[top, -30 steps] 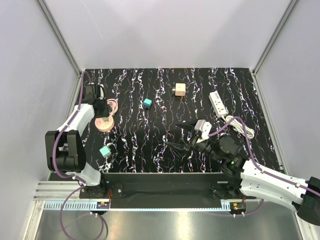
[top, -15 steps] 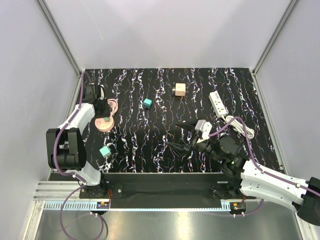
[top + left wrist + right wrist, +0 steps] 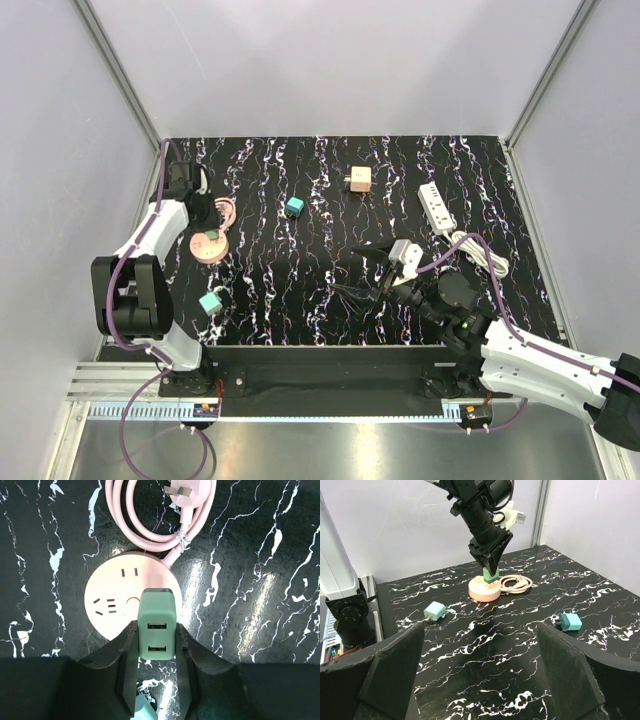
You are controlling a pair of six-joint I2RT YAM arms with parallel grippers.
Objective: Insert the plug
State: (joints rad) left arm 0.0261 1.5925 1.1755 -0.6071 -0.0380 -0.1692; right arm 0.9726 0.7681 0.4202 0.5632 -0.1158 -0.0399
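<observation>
- Right, the left gripper (image 3: pixel 156 630) was over by the desk's left edge, pointing down at a slant, its two black fingers (image 3: pixel 127 645) pinched tight on the sides of a green USB charger (image 3: pixel 157 615).
- That charger stood upright on top of the round pink socket (image 3: pixel 107 600), on the part of the disc nearest the wrist camera, with its two USB ports facing up.
- Whether its pins sat in the slots could not be told; the charger's body hid them.
- The socket's pink cable (image 3: pixel 150 535) lay coiled just beyond the disc, touching its far rim.
- And the plug (image 3: pixel 294 207), the little teal-blue cube, lay loose on the desk (image 3: pixel 260 320), in the far half and a touch left of centre.
- So it was well apart from the left gripper, off to that gripper's right, nothing holding it.
- The right gripper (image 3: pixel 480 628) hovered in the near half of the desk, right of centre, its fingers spread wide with nothing between them.
- The plug lay beyond those fingers and away towards the far edge, well apart from them too.
- A paler mint cube (image 3: pixel 210 302) lay near the left edge in the near half, a tan cube (image 3: pixel 359 179) towards the far edge, and a white power strip (image 3: pixel 436 207) by the right edge.
</observation>
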